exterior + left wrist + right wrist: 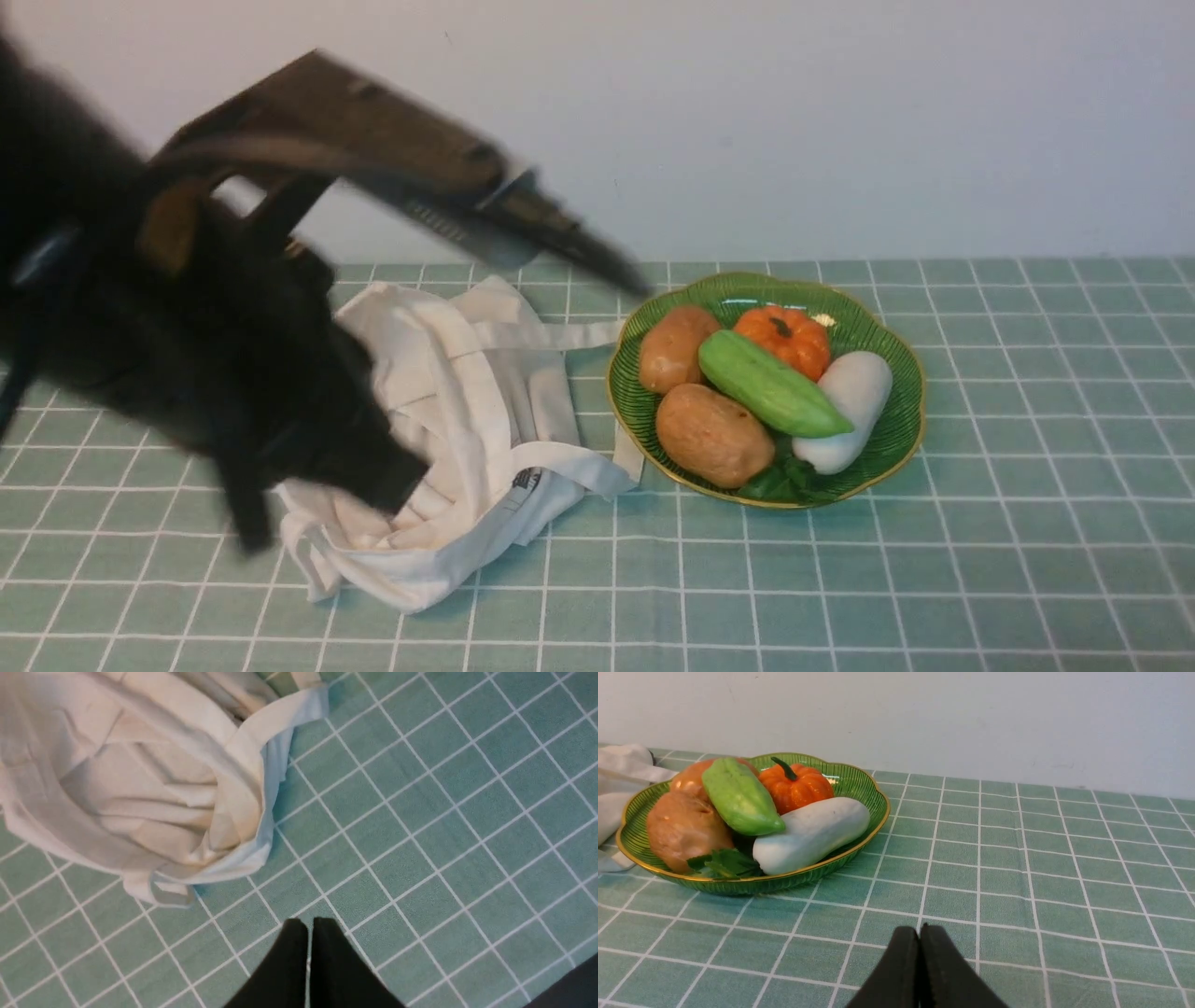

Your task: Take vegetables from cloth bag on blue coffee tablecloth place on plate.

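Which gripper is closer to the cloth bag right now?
Left. The left gripper is just beside the cloth bag; the right gripper is beyond the plate.

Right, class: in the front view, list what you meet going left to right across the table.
Blurred left arm → cloth bag → brown potatoes → green vegetable → white vegetable; these last three lie on the plate.

A plain off-white wall (840, 121) fills the background, softly and evenly lit, with faint scuffs
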### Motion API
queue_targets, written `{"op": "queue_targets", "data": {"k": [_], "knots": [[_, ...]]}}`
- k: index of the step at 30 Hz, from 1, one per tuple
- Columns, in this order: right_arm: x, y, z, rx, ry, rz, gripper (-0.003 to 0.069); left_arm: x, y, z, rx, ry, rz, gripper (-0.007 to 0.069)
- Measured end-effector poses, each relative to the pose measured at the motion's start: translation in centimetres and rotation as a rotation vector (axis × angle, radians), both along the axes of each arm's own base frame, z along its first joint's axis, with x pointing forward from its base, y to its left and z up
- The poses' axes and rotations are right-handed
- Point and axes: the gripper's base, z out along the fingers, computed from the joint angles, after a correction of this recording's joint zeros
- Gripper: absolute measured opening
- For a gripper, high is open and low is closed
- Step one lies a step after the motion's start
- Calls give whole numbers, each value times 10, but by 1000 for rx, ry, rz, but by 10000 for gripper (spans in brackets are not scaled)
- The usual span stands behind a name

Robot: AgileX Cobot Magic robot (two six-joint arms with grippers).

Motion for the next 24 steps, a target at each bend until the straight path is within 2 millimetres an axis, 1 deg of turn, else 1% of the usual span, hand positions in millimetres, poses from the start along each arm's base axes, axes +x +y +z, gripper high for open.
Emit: {"op": "queue_targets", "data": {"k": [2,3,4,5,6,7,8,9,10,11,12,14,15,17,20,24], "knots": [[0,0,0,0,0,0,-15,-21,16,-16,-92,-87,27,-5],[0,0,0,0,0,0,-15,-28,22,-19,-132,-120,39,-5],[0,0,0,0,0,0,-15,-32,24,-29,-164,-148,45,-5],[0,0,0,0,0,0,-15,-42,32,-39,-235,-208,61,-5],[0,0,0,0,0,0,-15,-43,32,-44,-246,-220,61,-5],[0,0,0,0,0,0,-15,-51,37,-56,-311,-279,66,-5],[0,0,0,0,0,0,-15,-56,41,-62,-346,-312,68,-5],[0,0,0,0,0,0,-15,-61,45,-72,-378,-342,69,-5],[0,0,0,0,0,0,-15,-64,47,-81,-389,-354,67,-5],[0,0,0,0,0,0,-15,-65,48,-82,-399,-364,67,-5],[0,0,0,0,0,0,-15,-70,52,-93,-401,-366,67,-5],[0,0,0,0,0,0,-15,-76,56,-108,-390,-352,67,-5],[0,0,0,0,0,0,-15,-76,56,-111,-386,-347,68,-5],[0,0,0,0,0,0,-15,-79,59,-125,-363,-320,69,-5],[0,0,0,0,0,0,-15,-82,61,-136,-333,-289,70,-5],[0,0,0,0,0,0,-15,-82,62,-139,-310,-274,70,-5]]}}
